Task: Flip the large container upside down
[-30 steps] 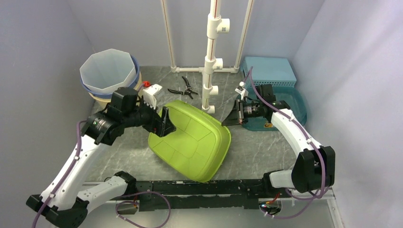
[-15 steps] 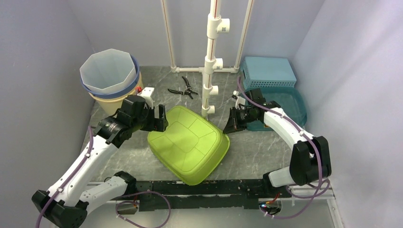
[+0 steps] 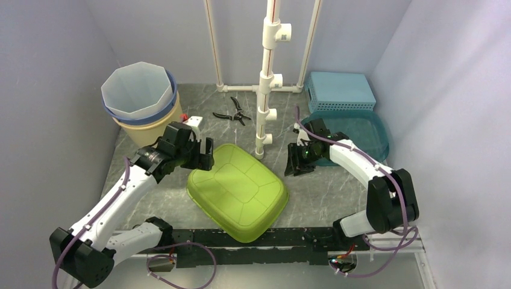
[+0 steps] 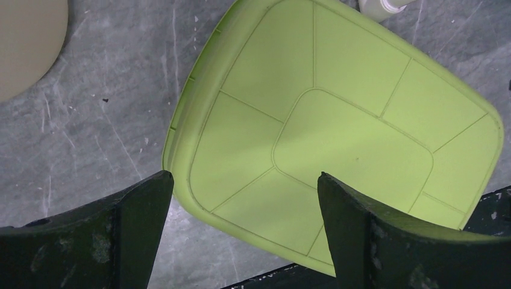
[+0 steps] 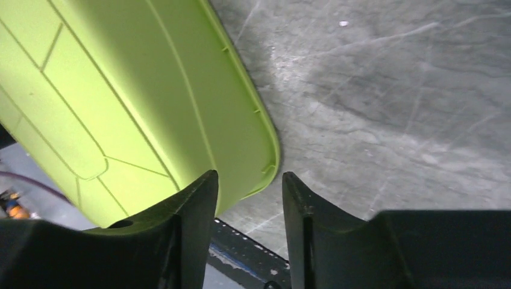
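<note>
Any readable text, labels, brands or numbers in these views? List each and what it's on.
No text can be read in any view.
White pipe fitting: faint marks on its face, too small to read.
Green container: only moulded lines on its upturned base, no lettering.

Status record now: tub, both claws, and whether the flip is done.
tub: green, base up, rim down on the table
left claw: open, by the tub's far-left corner, holding nothing
right claw: open, beside the tub's right rim, holding nothing
flip: looks done
</note>
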`<state>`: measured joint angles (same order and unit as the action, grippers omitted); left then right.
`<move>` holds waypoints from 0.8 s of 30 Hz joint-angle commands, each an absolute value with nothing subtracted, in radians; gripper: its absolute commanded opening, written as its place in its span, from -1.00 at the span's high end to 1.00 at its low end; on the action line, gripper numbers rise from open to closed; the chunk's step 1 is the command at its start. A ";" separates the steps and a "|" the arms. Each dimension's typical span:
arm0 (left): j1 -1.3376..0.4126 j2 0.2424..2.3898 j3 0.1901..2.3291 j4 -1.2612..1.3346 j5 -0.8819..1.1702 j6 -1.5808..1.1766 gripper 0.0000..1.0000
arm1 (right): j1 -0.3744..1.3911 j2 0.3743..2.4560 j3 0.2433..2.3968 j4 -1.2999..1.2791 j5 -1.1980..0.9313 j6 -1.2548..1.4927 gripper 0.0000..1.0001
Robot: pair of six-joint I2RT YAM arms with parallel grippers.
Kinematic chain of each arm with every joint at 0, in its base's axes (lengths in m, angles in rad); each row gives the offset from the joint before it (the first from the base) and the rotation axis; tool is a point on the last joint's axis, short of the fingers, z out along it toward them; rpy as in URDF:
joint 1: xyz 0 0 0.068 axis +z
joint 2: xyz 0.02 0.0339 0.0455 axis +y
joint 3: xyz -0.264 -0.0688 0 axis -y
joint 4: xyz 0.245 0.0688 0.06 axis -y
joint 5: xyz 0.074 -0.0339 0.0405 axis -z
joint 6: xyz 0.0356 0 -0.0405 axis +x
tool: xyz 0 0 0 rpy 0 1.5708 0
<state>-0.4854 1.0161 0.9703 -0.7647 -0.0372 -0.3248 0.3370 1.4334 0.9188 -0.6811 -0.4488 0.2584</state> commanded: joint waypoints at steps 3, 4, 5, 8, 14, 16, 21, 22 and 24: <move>-0.473 1.103 1.018 -0.729 0.026 -0.223 -0.89 | 0.360 1.275 0.931 -0.696 -0.305 0.326 -0.44; -0.469 1.121 1.026 -0.731 0.029 -0.214 -0.89 | 0.363 1.217 0.912 -0.686 -0.305 0.353 -0.70; -0.463 1.142 1.034 -0.731 0.039 -0.202 -0.89 | 0.365 1.163 0.878 -0.674 -0.307 0.378 -0.83; -0.453 1.199 1.059 -0.737 0.069 -0.179 -0.89 | 0.367 0.995 0.788 -0.639 -0.306 0.500 -0.91; -0.444 1.278 1.061 -0.722 0.083 -0.140 -0.89 | 0.376 0.698 0.524 -0.427 -0.486 0.798 -0.99; -0.442 1.316 1.076 -0.729 0.081 -0.115 -0.89 | 0.403 0.630 0.440 -0.349 -0.512 0.883 -0.99; -0.433 1.381 1.096 -0.717 0.046 -0.079 -0.89 | 0.466 0.566 0.395 -0.368 -0.467 0.930 -0.99; -0.427 1.388 1.096 -0.705 0.049 -0.077 -0.89 | 0.480 0.563 0.392 -0.368 -0.462 0.939 -0.99; -0.415 1.409 1.094 -0.683 0.059 -0.073 -0.89 | 0.513 0.563 0.378 -0.344 -0.455 0.960 -0.99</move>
<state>-0.4355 1.3903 1.0554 -0.7395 0.0555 -0.1162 0.4671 0.5819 0.3836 -0.4526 -0.4553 0.8722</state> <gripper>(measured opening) 0.946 0.994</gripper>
